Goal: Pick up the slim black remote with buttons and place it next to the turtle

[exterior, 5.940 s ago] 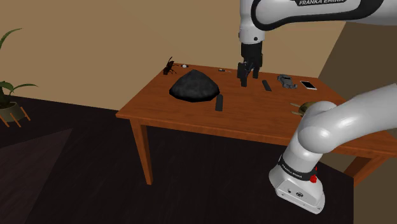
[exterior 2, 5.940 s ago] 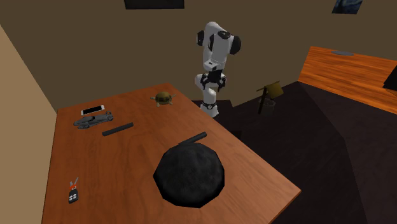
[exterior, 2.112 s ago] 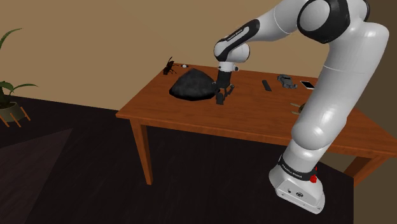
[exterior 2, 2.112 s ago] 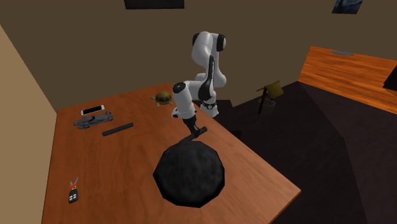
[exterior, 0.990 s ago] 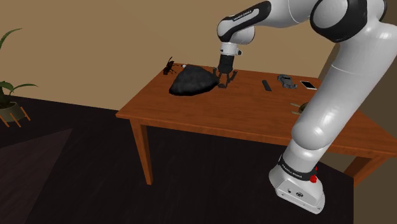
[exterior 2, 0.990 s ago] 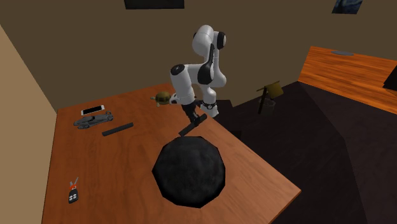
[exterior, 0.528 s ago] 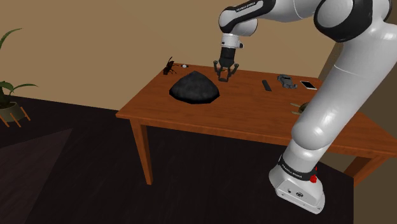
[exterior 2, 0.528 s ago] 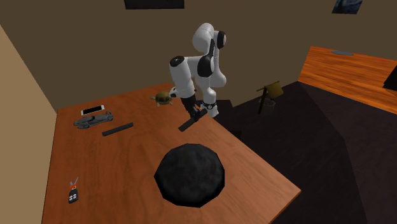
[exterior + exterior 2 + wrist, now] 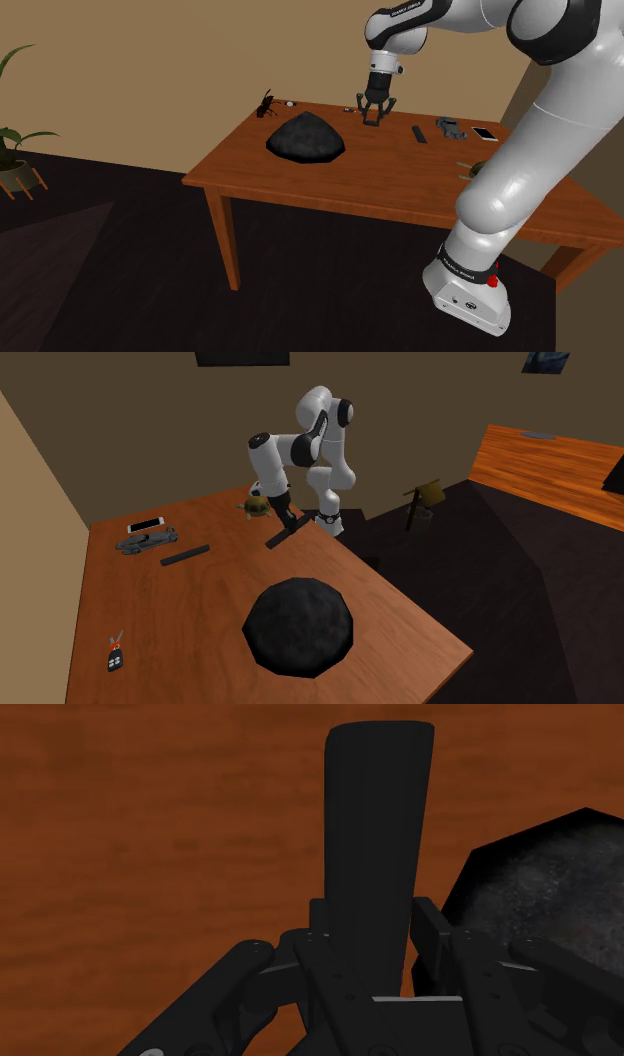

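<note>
My gripper [image 9: 374, 115] is shut on a slim black remote [image 9: 283, 534] and holds it tilted in the air above the wooden table [image 9: 390, 612]. In the wrist view the remote [image 9: 375, 854] sticks out between the two fingers [image 9: 430, 929], over bare wood. The small green-brown turtle [image 9: 257, 505] sits on the table near the arm's base, a short way beyond the held remote. In the shoulder view the turtle [image 9: 478, 168] is partly hidden behind the arm.
A large dark rock [image 9: 297, 625] lies mid-table, also beside the gripper [image 9: 540, 894]. A second slim black bar [image 9: 185, 555], a grey model car and a phone [image 9: 146, 525] lie near one end. A key fob [image 9: 116, 657] lies at the other end.
The gripper has lifted the remote from beside the rock and carried it through the air toward the turtle's end of the table. The rock has stayed put.
</note>
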